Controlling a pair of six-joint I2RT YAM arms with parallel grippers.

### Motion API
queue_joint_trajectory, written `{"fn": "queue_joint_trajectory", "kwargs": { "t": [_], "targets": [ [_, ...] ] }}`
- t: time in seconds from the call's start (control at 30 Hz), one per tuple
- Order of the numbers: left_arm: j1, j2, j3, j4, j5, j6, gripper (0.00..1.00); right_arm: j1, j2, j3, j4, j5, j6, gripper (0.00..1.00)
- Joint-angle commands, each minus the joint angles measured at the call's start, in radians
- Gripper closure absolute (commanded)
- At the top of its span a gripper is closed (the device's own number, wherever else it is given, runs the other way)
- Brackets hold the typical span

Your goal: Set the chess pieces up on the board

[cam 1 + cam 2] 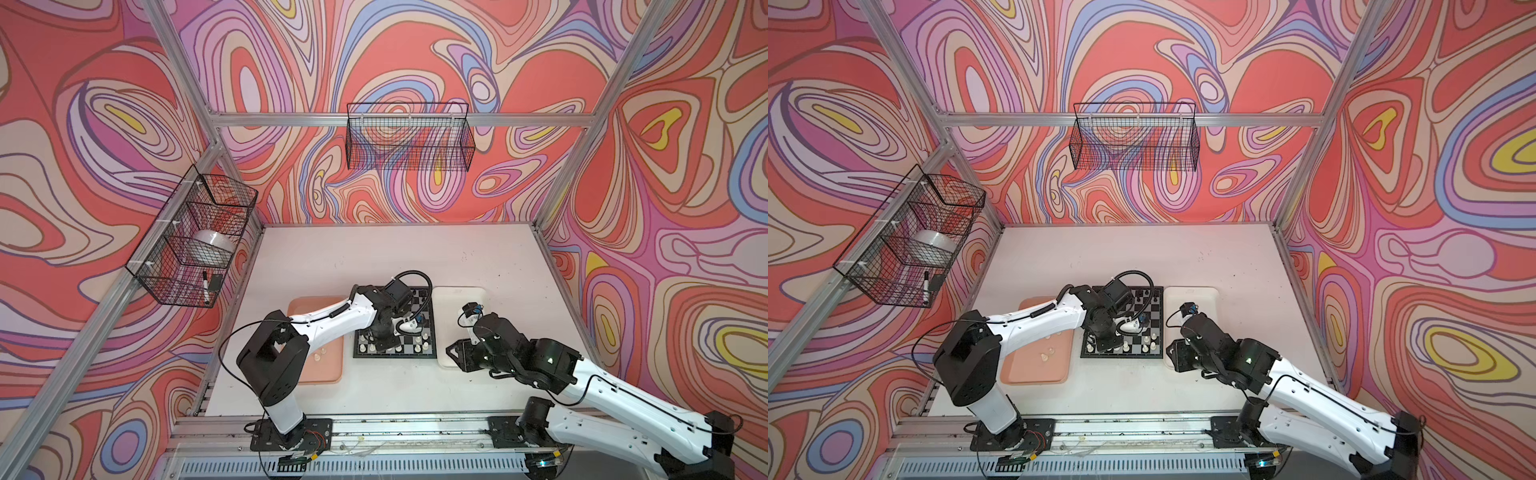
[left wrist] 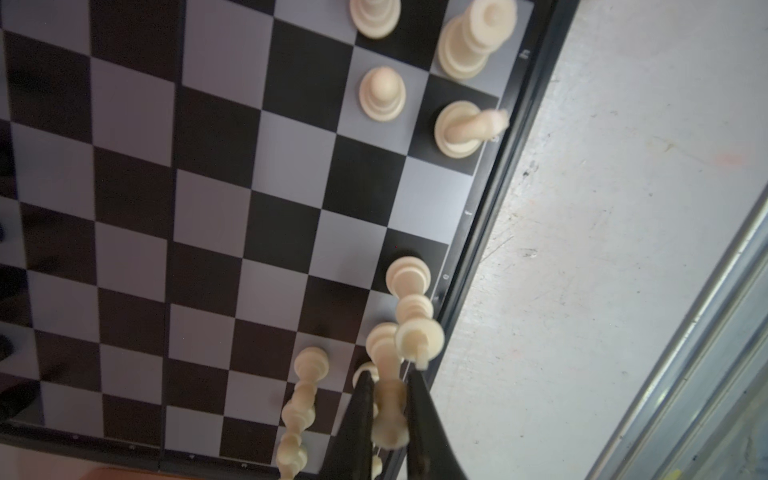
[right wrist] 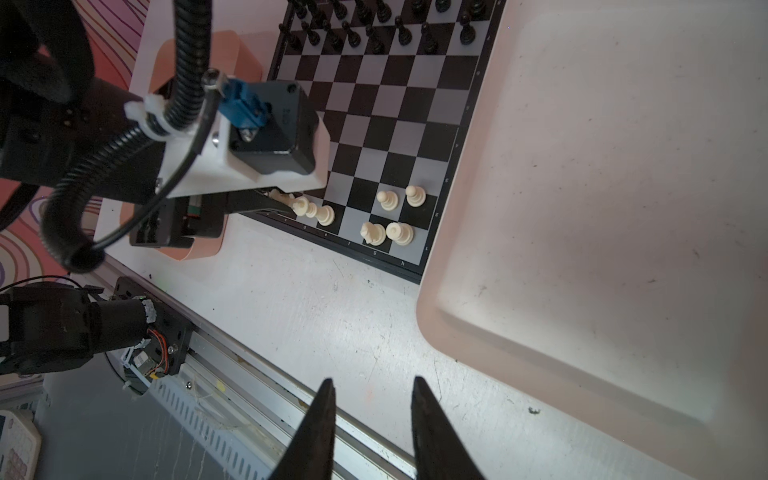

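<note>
The board (image 1: 420, 329) lies mid-table, also seen in the left wrist view (image 2: 208, 208) and the right wrist view (image 3: 395, 104). Black chess pieces (image 3: 374, 25) fill its far rows. Several cream-white chess pieces (image 3: 392, 216) stand on its near rows. My left gripper (image 2: 390, 376) hangs over the board's front edge, shut on a cream-white chess piece (image 2: 388, 411) with more white pieces close beside it. My right gripper (image 3: 372, 380) is open and holds nothing; it hovers over bare table by the front corner of the white tray.
A pink tray (image 1: 328, 374) left of the board holds a few cream pieces (image 1: 320, 355). A white tray (image 3: 602, 166) lies right of the board. Wire baskets (image 1: 409, 137) hang on the walls. A metal rail (image 3: 257, 374) runs along the table's front.
</note>
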Motion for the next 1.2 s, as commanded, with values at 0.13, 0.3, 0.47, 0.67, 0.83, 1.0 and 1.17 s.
{"fn": "queue_joint_trajectory", "kwargs": {
  "t": [0.13,0.3,0.47,0.67,0.83,1.0,1.17],
  "targets": [
    [-0.013,0.023,-0.007,0.002,-0.004,0.003,0.85,-0.003,-0.018,-0.008,-0.005,0.019,0.007,0.69],
    [-0.020,0.027,0.001,-0.003,-0.001,0.001,0.84,-0.003,-0.028,-0.021,0.001,0.021,0.010,0.69],
    [-0.026,0.030,0.008,-0.007,-0.014,0.005,0.81,-0.004,-0.025,-0.024,0.006,0.019,0.011,0.69],
    [-0.026,0.018,0.002,-0.008,-0.029,0.010,0.72,-0.003,-0.032,-0.025,0.002,0.024,0.010,0.69],
    [-0.026,0.007,0.000,-0.010,-0.039,0.019,0.63,-0.004,-0.032,-0.021,0.000,0.028,0.010,0.69],
    [-0.026,0.001,0.005,-0.019,-0.033,0.019,0.61,-0.005,-0.032,-0.024,0.005,0.030,0.010,0.69],
    [-0.026,0.006,0.002,-0.020,-0.021,0.015,0.63,-0.004,-0.032,-0.031,0.006,0.026,0.010,0.69]
  ]
}}
